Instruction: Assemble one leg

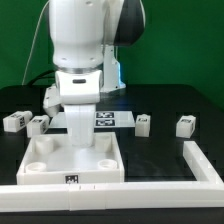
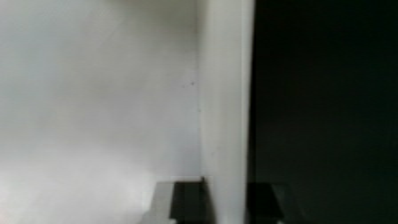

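Note:
The large white square panel (image 1: 60, 160) with round corner sockets lies at the front of the table. My gripper (image 1: 80, 136) stands straight down over the panel's far edge. In the wrist view the two dark fingers (image 2: 189, 205) sit on either side of the panel's white rim (image 2: 226, 120), pressed against it, with my gripper (image 2: 228, 190) shut on that rim. Several legs lie loose on the black table. Two are at the exterior view's left (image 1: 14, 121) (image 1: 38, 124), and two more legs are at its right (image 1: 143, 123) (image 1: 185, 125). None is held.
A white L-shaped fence (image 1: 150, 187) runs along the front edge and up the exterior view's right side, close to the panel. The marker board (image 1: 112, 118) lies behind the panel. A white shape (image 1: 50, 97) sits behind the arm at the left.

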